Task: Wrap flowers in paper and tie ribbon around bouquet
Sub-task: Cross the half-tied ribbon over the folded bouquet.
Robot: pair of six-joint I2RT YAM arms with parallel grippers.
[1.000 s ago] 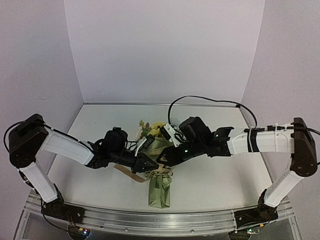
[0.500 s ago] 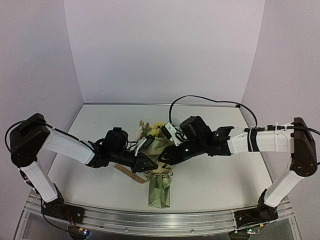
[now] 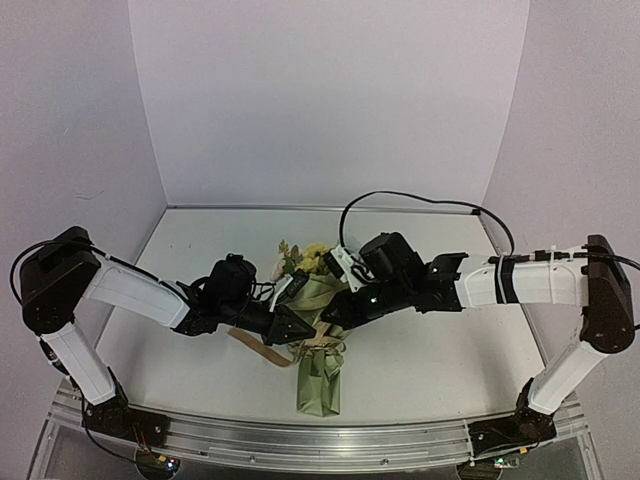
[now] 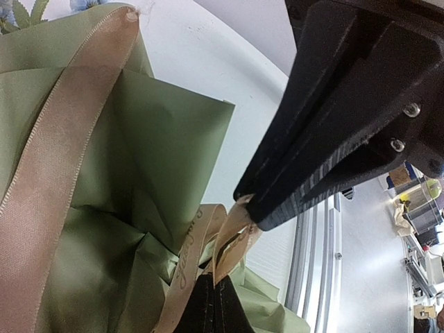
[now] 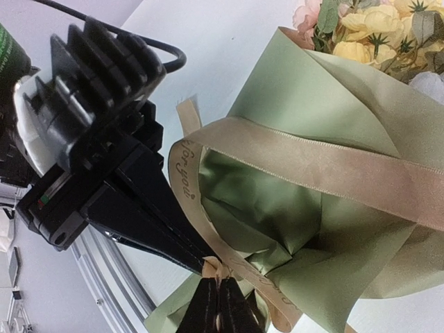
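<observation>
The bouquet lies mid-table, with the yellow and pale flowers [image 3: 305, 258] at its far end and the olive-green paper [image 3: 320, 380] cone pointing toward the near edge. The tan ribbon [image 3: 262, 350] crosses the cone's waist. Both gripper tips meet there. My left gripper [image 4: 214, 277] is shut on a fold of ribbon [image 4: 48, 173] over the paper [image 4: 166, 139]. My right gripper [image 5: 218, 281] is shut on the same ribbon [image 5: 333, 163], tip to tip with the left gripper [image 5: 201, 263]. Flowers [image 5: 368, 35] peek from the paper [image 5: 291, 90] at top right.
An aluminium rail [image 3: 300, 440] runs along the near table edge under both arm bases. A black cable [image 3: 400, 198] arcs above the right arm. Pale walls close the table at the back and both sides.
My right gripper has stayed at the ribbon at the cone's waist. The left arm and the bouquet have stayed put.
</observation>
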